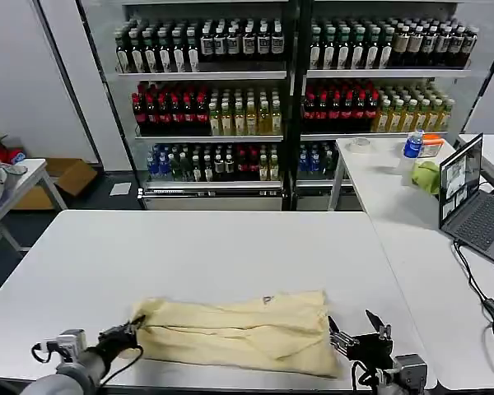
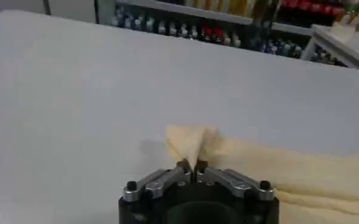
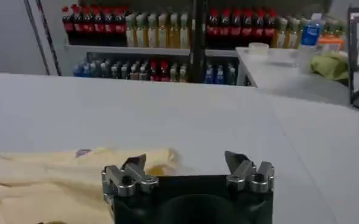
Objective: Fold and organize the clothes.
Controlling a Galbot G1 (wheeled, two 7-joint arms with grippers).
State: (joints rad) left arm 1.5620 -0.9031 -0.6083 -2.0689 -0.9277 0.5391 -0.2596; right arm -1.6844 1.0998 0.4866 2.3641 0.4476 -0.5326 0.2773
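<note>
The clothes, a pale yellow T-shirt, lie folded into a wide band near the front edge of the white table. My left gripper is at the shirt's left end, shut on a pinched-up corner of the cloth. My right gripper stands open just off the shirt's right end, with nothing between its fingers. The shirt's right edge lies beside the right gripper.
A second white table stands to the right with a laptop, a water bottle and a lime-green cloth lump. Shelves of drink bottles line the back. Another table's corner shows at left.
</note>
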